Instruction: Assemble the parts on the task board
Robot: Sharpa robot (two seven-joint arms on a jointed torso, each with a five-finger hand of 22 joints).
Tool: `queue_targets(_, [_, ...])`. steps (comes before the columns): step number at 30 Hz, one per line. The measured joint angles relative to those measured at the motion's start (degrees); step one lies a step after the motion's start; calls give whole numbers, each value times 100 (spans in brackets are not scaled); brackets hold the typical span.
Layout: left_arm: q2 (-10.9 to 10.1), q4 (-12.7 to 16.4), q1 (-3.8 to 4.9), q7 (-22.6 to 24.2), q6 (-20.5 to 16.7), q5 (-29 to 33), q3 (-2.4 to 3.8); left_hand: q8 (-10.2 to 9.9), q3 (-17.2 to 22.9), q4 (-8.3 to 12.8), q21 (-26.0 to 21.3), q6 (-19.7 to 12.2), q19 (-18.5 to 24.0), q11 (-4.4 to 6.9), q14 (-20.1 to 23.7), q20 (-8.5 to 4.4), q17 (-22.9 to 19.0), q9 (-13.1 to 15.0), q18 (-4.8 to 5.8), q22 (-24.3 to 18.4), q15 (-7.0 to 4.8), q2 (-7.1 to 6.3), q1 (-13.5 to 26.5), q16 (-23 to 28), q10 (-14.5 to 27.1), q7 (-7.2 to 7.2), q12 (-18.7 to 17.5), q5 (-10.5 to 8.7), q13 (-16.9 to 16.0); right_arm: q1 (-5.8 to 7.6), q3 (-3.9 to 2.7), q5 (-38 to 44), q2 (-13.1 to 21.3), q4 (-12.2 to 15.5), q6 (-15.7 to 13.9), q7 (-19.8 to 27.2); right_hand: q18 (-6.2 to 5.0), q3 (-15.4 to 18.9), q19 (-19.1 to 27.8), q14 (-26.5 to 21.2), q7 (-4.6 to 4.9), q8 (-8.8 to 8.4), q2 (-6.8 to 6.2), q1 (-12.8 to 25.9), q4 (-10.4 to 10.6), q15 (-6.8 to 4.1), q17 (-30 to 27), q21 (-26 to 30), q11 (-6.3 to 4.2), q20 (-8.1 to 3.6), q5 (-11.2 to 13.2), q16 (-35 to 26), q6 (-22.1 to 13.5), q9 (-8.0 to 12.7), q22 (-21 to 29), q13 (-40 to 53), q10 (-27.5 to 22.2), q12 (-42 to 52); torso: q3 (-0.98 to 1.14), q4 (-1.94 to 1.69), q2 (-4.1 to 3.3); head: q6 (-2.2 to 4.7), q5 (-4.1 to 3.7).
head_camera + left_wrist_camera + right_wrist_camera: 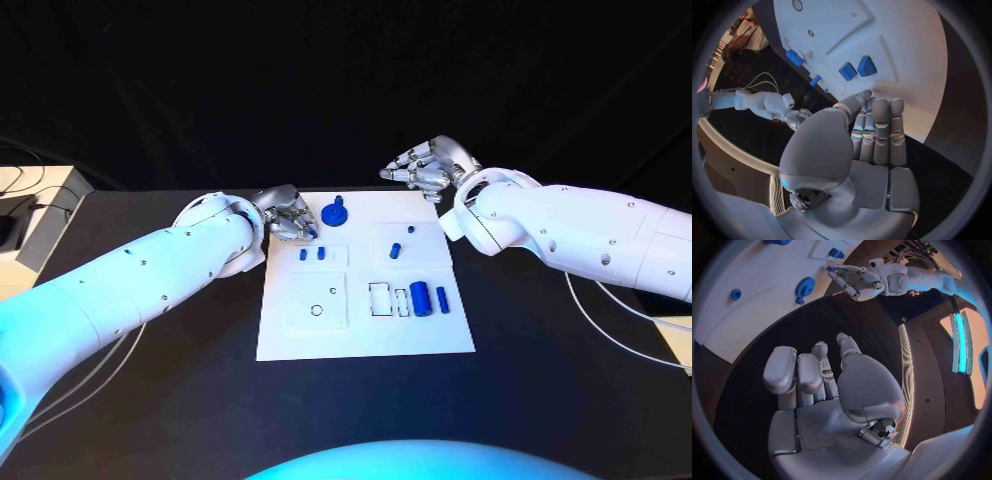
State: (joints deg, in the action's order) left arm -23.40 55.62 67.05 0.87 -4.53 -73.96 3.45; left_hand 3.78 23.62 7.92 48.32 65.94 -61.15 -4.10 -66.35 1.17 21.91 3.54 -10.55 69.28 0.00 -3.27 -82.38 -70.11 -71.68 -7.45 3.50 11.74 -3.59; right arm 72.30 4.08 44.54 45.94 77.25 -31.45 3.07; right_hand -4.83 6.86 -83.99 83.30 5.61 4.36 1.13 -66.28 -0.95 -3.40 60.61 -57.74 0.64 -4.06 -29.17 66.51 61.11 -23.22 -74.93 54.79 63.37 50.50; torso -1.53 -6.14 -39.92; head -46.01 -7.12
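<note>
Lay mid-counter, the white task board, with blue parts scattered on it — a round one near the far edge. Hovered by the board's far-left corner, left hand, fingers curled, holding a small blue peg. Hung beyond the far-right corner, right hand — empty.

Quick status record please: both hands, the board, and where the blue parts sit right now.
left hand: at the board's far left corner, fingers curled, holding a small blue peg
right hand: over the black table beyond the board's far right corner, holding nothing
task board: white, flat in the middle of the table
round blue part: on the board's far edge, near the left hand
blue cylinders: lying side by side in the board's right half
small blue pegs: left half, upright in a raised block
</note>
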Motion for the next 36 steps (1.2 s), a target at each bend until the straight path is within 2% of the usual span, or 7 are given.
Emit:
queue_targets(18, [115,-119,16,-39,43,-30,-30,-15,-15,-17,0,-31,-9,0,0,-9,9,7,-1,0,0,0,0,0,0,-10,-1,-1,5,1,1,1,5,1,1,-2,0,0,0,0,0,0,0,0,0,0,-1,0,0,0,0,0,0,2,2,-1,0,0,1,-3,1,5,-27])
queue_targets(31, [131,-125,32,-97,123,-68,-47,-48,-48,-51,-23,-20,-8,0,0,-8,24,1,-1,-8,0,0,0,0,0,-22,-1,0,5,2,0,1,12,-4,3,-3,0,0,0,0,0,0,0,0,0,0,-2,0,0,0,0,0,-1,2,3,-1,0,0,-10,-8,7,-9,-46])
queue_targets(36, [117,-99,32,-123,138,-84,-54,-49,-87,-57,-50,-115,-8,-22,34,-8,46,-1,-1,-20,33,-37,38,0,23,30,-1,1,5,2,0,1,16,-5,3,-3,0,0,0,0,-1,0,0,0,0,0,-2,0,0,0,0,0,-1,-2,3,-1,0,0,-10,-10,8,-13,-47])
